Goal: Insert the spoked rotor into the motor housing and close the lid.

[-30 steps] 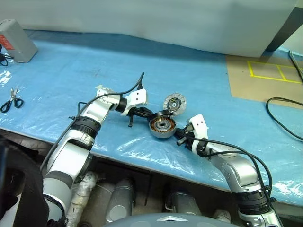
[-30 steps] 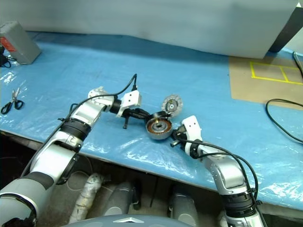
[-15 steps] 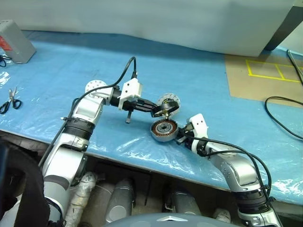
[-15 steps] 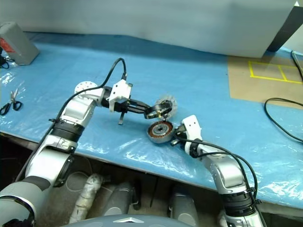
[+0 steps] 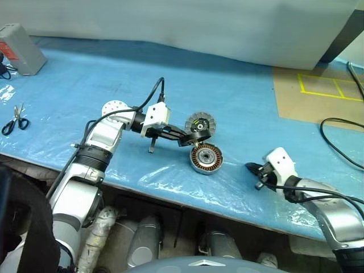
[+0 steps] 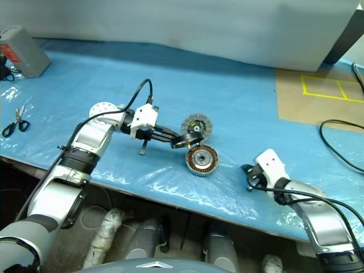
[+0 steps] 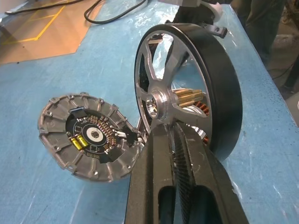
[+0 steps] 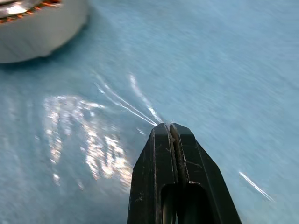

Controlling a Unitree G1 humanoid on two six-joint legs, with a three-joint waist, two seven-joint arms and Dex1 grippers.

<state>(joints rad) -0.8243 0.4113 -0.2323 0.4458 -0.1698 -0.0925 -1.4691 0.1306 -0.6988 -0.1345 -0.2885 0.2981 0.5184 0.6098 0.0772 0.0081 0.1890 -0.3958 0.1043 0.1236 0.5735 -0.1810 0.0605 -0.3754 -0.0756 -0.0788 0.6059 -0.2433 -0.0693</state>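
The spoked rotor (image 7: pixel 187 88), a black-rimmed wheel with silver spokes and a pale hub, stands on edge, pinched at a spoke beside the hub by the closed left gripper (image 7: pixel 174 133). It hangs just above the blue-covered table (image 5: pixel 85 85), between the lid (image 5: pixel 200 122) and the motor housing (image 5: pixel 205 157). The lid, a ribbed silver-grey disc with a dark centre, lies just behind the rotor. The housing, a shallow silver cup ringed with copper windings, sits on the sheet near the table's front edge, just in front of the rotor. The left arm reaches in from the left, wrist bent so the fingers point rightward and slightly down. The right gripper (image 5: pixel 251 167), its 2 fingers pressed together on nothing, hovers low over the sheet well to the right of the housing, pointing toward it.
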